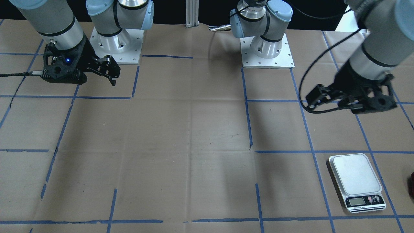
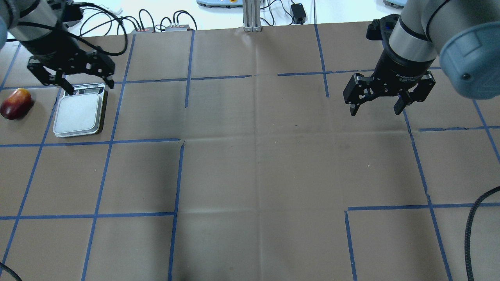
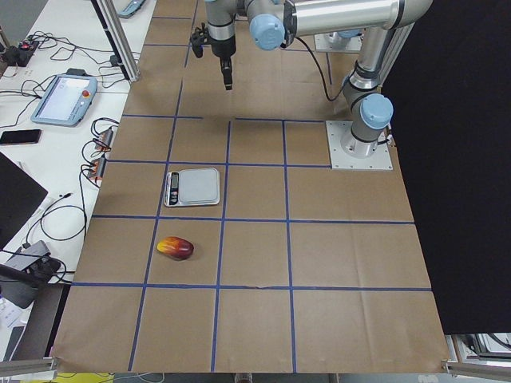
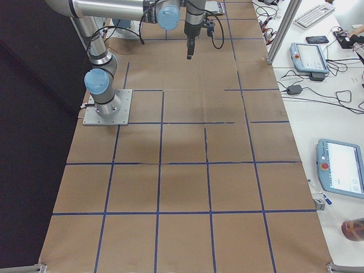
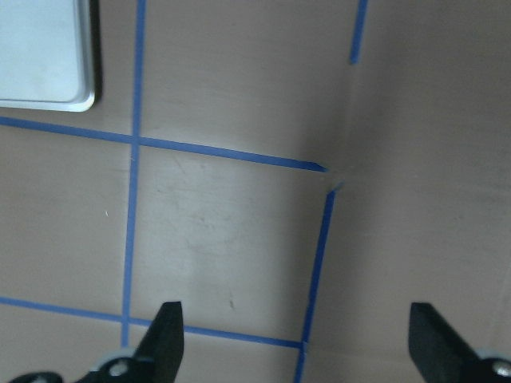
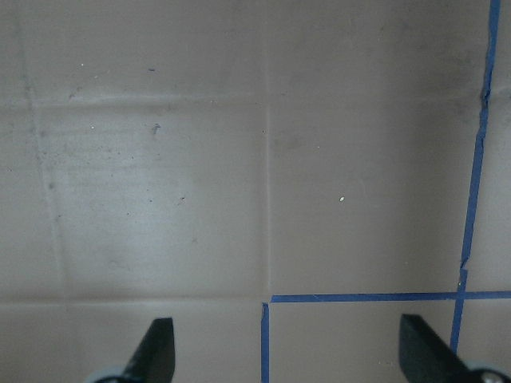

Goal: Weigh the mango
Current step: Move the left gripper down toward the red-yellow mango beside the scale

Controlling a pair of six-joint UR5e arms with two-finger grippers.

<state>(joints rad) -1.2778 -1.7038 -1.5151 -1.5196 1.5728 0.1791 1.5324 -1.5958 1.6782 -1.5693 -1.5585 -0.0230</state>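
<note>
The mango [image 2: 15, 103], dark red with an orange-yellow tip, lies on the brown paper at the table's far left, beside a white kitchen scale [image 2: 80, 113]; it also shows in the exterior left view [image 3: 175, 248] and as a sliver in the front view [image 1: 411, 184]. The scale's platform [image 1: 355, 176] is bare. My left gripper [image 2: 70, 76] is open and empty, raised above bare table to the right of the scale. Its wrist view shows a corner of the scale [image 5: 40, 56] and both fingertips [image 5: 168, 335] spread. My right gripper [image 2: 375, 105] is open and empty above the table's right side.
Blue tape lines [image 2: 179, 171] grid the brown paper table cover. Cables and small boxes [image 2: 164, 23] lie beyond the far edge. Both arm bases [image 1: 266, 48] stand at the robot's side. A black cable [image 2: 472, 230] loops in at the right.
</note>
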